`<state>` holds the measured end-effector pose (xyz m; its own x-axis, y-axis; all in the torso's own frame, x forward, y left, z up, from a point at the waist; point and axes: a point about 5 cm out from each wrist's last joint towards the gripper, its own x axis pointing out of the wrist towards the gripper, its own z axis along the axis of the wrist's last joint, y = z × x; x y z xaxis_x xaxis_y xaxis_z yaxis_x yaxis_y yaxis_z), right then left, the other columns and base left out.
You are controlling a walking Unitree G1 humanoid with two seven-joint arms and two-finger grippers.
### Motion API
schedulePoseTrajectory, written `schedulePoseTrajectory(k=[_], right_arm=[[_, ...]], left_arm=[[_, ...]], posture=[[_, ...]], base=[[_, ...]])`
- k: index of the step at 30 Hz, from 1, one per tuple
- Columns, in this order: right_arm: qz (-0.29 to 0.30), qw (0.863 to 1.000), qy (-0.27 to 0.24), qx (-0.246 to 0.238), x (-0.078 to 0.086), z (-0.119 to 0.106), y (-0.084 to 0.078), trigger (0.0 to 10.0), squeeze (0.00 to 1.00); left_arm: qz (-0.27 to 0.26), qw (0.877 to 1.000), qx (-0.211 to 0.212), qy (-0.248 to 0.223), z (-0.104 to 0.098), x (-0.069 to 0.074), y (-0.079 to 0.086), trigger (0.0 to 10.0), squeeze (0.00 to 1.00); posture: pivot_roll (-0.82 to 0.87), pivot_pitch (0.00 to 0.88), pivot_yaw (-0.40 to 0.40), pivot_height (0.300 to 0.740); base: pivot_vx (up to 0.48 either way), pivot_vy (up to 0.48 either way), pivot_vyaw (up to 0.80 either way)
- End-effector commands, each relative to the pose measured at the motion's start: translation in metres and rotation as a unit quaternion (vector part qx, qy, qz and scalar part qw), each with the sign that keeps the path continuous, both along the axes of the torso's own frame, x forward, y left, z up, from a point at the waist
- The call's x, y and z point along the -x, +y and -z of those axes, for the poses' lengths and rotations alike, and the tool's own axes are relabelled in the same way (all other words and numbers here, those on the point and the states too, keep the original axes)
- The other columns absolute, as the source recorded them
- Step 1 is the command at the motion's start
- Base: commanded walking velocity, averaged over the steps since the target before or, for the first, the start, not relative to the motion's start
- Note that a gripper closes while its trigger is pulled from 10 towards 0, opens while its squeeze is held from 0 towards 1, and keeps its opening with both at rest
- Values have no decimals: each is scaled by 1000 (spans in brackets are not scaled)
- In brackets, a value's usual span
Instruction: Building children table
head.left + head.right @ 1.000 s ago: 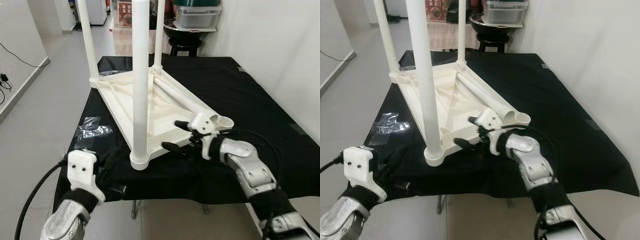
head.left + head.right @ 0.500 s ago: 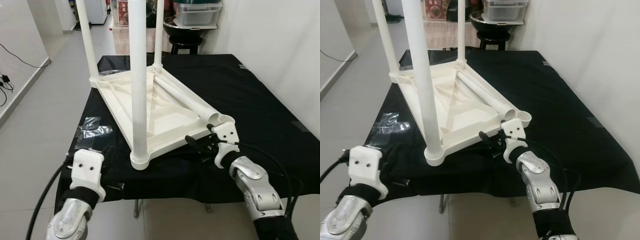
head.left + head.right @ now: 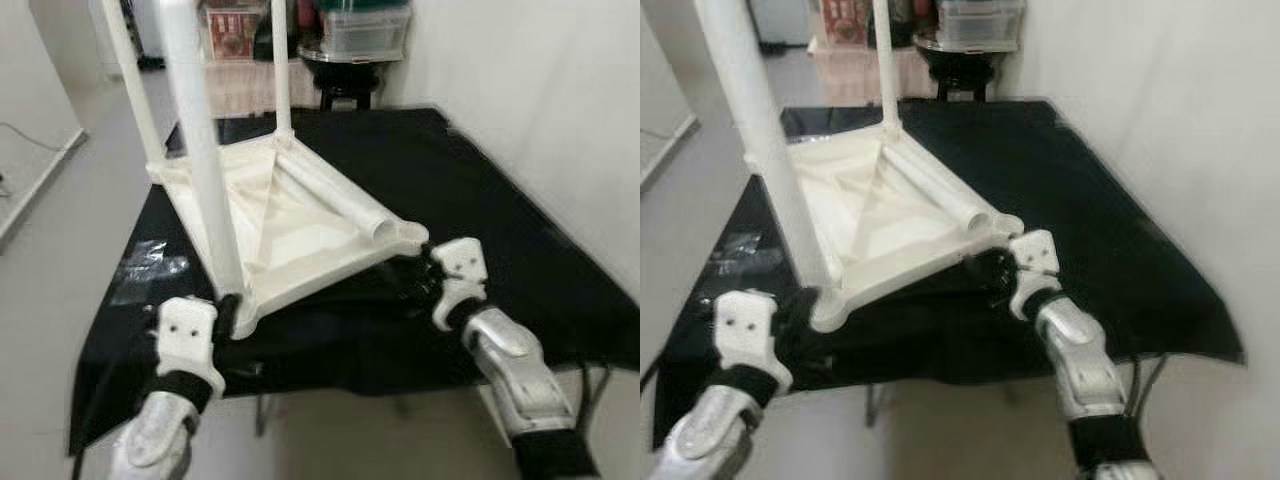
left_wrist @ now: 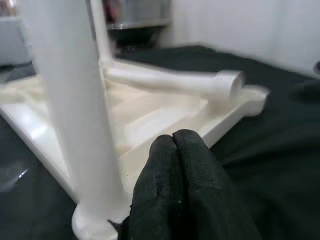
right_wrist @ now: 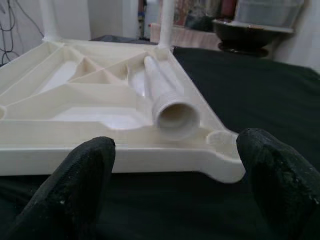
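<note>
Left eye view has the white plastic tabletop (image 3: 290, 225) lying upside down on a table covered in black cloth (image 3: 470, 190), sitting toward the cloth's left half with one corner close to the near edge. Counting legs: three are standing upright in their corner sockets, namely the near leg (image 3: 195, 140) at the front left corner and two more at the far corners, (image 3: 128, 85) and (image 3: 281, 65). One loose leg (image 3: 330, 193) lies flat along the tabletop's right side, its open threaded end pointing at the one empty socket (image 3: 412, 236) at the near right corner. So four legs total, one tabletop. Left gripper (image 4: 175, 165) is right next to the base of the near leg, fingers pressed together and holding nothing. Right gripper (image 5: 170, 185) sits just off the near right corner, fingers spread wide with the empty socket and the end of the loose leg lined up between them, not touching either as far as I can see. Some clear plastic wrap (image 3: 145, 268) is crumpled on the cloth near the left edge. Compared to half a second ago the whole picture has shifted and gone blurry, so the camera moved; the right gripper is still at that same corner, and the left one has come up closer to the near leg's base.
</note>
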<state>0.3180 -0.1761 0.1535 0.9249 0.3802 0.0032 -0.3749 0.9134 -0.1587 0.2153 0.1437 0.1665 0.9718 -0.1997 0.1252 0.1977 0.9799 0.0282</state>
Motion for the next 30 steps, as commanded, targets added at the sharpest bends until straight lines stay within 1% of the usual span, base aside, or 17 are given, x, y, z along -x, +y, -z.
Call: schedulePoseTrajectory(k=[1, 11, 14, 16, 19, 20, 21, 23, 25, 27, 30], right_arm=[[-22, 1000, 5, 7, 1, 4, 10, 10000, 0], [-28, 1000, 5, 12, 0, 5, 13, 10000, 0], [-22, 1000, 3, 8, -1, 4, 12, 10000, 0], [-21, 1000, 3, 5, -2, 4, 12, 10000, 0], [-26, 999, 7, 19, -2, 5, 13, 10000, 0], [-37, 999, 2, 25, -1, 3, 14, 10000, 0], [-41, 999, 6, 19, -1, 4, 14, 10000, 0], [-51, 998, 0, 20, 0, 3, 15, 10000, 0], [-53, 998, -2, 19, 0, 3, 15, 10000, 0], [-49, 999, 0, 16, -1, 3, 14, 10000, 0], [-51, 998, -11, 18, 0, 1, 15, 10000, 0]], left_arm=[[0, 1000, -1, 6, 4, 1, 4, 10000, 0], [16, 1000, 11, 14, 5, 1, 3, 10000, 0], [30, 999, 20, 22, 6, 0, 2, 10000, 0], [34, 999, 21, 21, 6, 0, 2, 10000, 0], [42, 999, 23, 20, 6, 0, 2, 10000, 0], [42, 999, 24, 21, 6, 0, 3, 10000, 0], [42, 999, 25, 21, 6, -1, 3, 10000, 0], [43, 999, 25, 20, 6, -1, 2, 10000, 0], [44, 999, 25, 20, 6, -1, 3, 10000, 0], [45, 998, 26, 20, 6, -1, 2, 10000, 0], [48, 998, 27, 19, 5, -1, 2, 10000, 0]], posture=[[-23, 49, -30, 740], [-19, 42, -30, 740], [-14, 43, -31, 740], [-14, 43, -31, 740], [-16, 41, -36, 740], [-16, 41, -36, 740], [-15, 40, -37, 740], [-15, 40, -37, 740], [-15, 40, -37, 740], [-14, 40, -39, 740], [-12, 42, -38, 740]], base=[[0, 0, 800], [0, 0, 800], [0, 0, 758], [0, 0, 0], [0, 0, 0], [274, 0, 0], [285, 0, 0], [317, 0, 800], [334, 0, 800], [371, 0, 0], [386, 0, 800]])
